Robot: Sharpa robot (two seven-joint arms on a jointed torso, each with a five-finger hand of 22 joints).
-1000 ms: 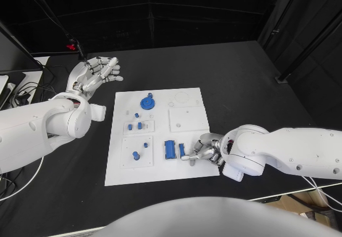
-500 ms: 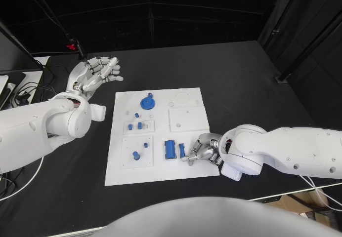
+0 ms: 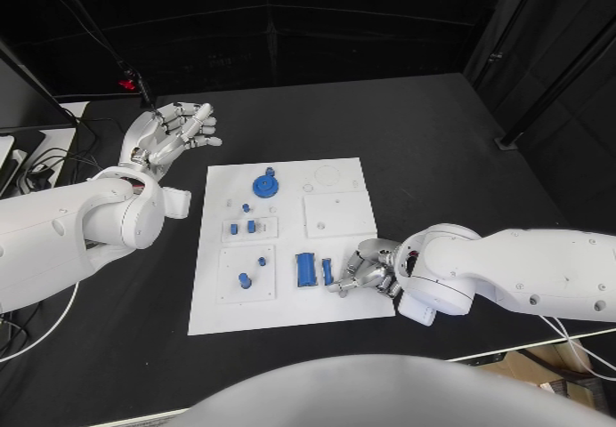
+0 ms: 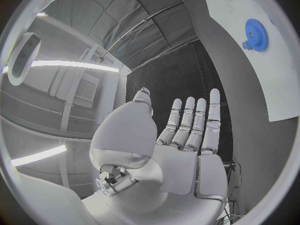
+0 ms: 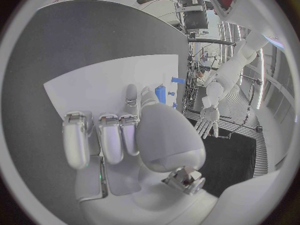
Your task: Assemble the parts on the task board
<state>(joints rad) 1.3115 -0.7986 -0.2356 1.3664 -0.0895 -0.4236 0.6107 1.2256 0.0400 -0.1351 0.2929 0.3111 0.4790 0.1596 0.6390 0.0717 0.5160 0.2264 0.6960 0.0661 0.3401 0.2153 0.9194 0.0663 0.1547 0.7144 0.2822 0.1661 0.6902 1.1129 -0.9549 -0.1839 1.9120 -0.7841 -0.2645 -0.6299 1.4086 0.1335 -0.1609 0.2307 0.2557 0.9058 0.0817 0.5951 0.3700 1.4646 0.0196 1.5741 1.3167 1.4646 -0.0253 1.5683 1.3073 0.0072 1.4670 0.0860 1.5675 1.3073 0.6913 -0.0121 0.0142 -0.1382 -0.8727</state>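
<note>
The task board [image 3: 336, 307] lies mid-table, part of its right edge hidden under the right hand [image 3: 365, 271], whose curled fingers reach beside a blue bar [image 3: 328, 269]; whether they pinch it I cannot tell. On the board sit a blue gear [image 3: 266, 185] at the far end and small blue pegs [image 3: 243, 228] in the middle. The left hand [image 3: 174, 132] hovers off the board's far left corner, fingers straight, slightly apart, holding nothing.

One white task board [image 3: 289, 307], one blue gear [image 3: 264, 185], two hands, several small blue parts [image 3: 305, 269]

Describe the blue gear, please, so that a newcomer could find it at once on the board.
Start from the white task board in the middle of the black table. At its far end sits the blue gear. It alone is round and toothed; the other blue parts are small pegs and bars.
</note>
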